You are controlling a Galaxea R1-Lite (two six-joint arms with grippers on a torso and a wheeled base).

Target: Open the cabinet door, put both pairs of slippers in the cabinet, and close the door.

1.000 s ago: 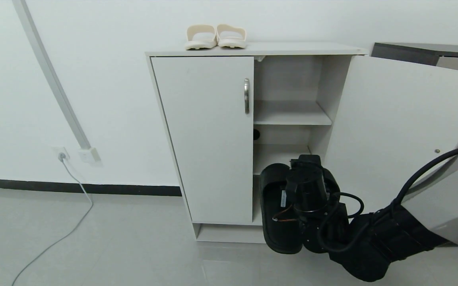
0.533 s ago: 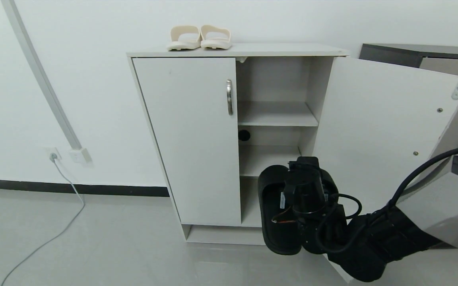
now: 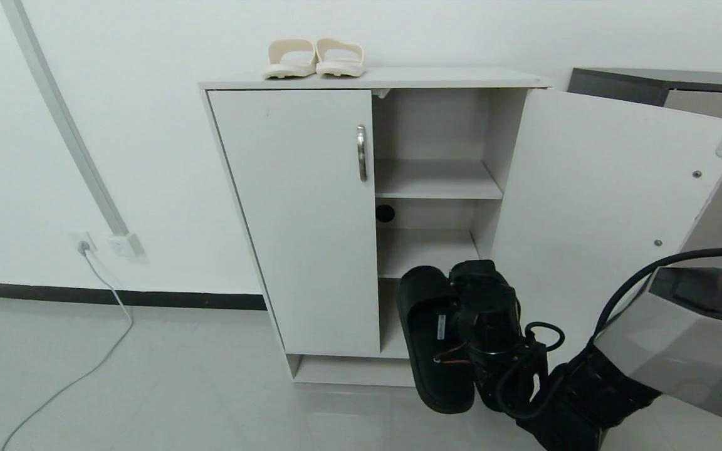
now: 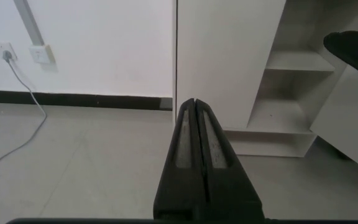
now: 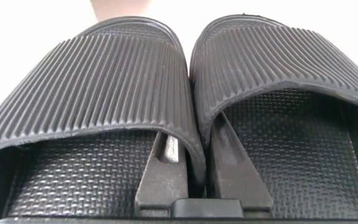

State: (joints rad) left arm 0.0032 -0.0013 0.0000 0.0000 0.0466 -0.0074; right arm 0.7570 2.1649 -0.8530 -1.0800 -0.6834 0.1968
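1. Head view: the right gripper (image 3: 477, 294) held the black slippers (image 3: 433, 338) before the open cabinet (image 3: 298, 219); the beige slippers (image 3: 314, 59) sat on its top.
2. Left wrist view: the left gripper (image 4: 194, 115) hung above the floor (image 4: 73, 162), its fingers pressed together and empty.
3. Right wrist view: the fingers (image 5: 166, 168) pinched the black slippers together.

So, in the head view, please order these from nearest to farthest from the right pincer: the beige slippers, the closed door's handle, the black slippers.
1. black slippers: held in the right pincer, low down.
2. handle: on the closed door, higher, to the left.
3. beige slippers: on top of the cabinet, highest up.
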